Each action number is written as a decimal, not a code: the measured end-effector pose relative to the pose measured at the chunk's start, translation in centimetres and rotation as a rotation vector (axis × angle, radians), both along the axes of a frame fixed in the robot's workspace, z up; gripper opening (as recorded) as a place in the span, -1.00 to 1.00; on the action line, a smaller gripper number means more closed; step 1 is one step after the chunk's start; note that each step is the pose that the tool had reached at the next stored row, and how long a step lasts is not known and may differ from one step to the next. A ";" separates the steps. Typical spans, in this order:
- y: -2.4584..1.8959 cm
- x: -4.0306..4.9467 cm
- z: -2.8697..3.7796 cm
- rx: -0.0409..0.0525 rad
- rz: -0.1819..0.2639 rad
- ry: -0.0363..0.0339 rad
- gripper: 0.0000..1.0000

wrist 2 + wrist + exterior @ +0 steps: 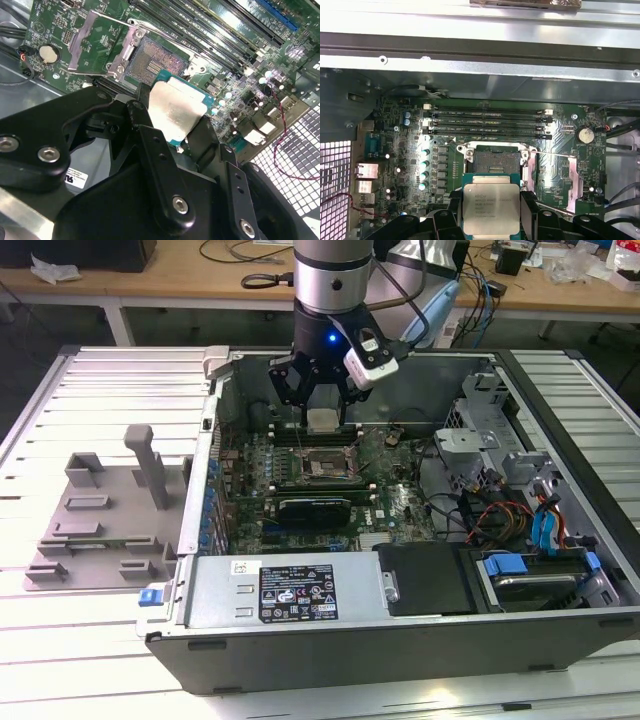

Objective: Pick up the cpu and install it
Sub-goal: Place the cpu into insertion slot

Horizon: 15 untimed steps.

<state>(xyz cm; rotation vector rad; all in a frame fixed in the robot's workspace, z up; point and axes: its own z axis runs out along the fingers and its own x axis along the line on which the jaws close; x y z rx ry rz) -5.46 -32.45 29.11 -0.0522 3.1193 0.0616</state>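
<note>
Inside the open computer case (pixel 400 640), above the green board (pixel 400 150): carried flat in the gripper (pixel 322 420), with black fingers (pixel 204 136) pressed against two opposite edges of the cpu (pixel 491 215), silver top facing up. Not yet seated; raised clear of the board and touching nothing but those fingers. Placed, in the first wrist view, just short of the bare socket (pixel 496 161), on the side away from the long memory slots (pixel 485 122), with edges running roughly parallel to the socket's frame. Caught in the second wrist view with one corner overlapping the near edge of the socket, probably only through height and angle. Beside the socket, with the hinged metal cover (pixel 547 172) and its thin wire lever swung well aside, leaving the contact field uncovered. So, by this reading: below the chip and a little toward the memory slots, square to it, with no visible twist between the two
</note>
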 end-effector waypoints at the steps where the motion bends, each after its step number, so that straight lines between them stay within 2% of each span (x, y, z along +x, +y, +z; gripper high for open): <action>1: 0.00 0.00 0.00 0.0000 -0.002 0.0001 0.09; 2: 0.00 0.00 0.00 0.0001 -0.019 0.0000 0.09; 3: 0.00 0.00 0.00 0.0000 -0.062 0.0000 0.09; 7: 0.00 0.00 0.00 0.0000 -0.113 0.0000 0.09; 15: 0.00 0.00 0.00 0.0000 -0.249 0.0000 0.09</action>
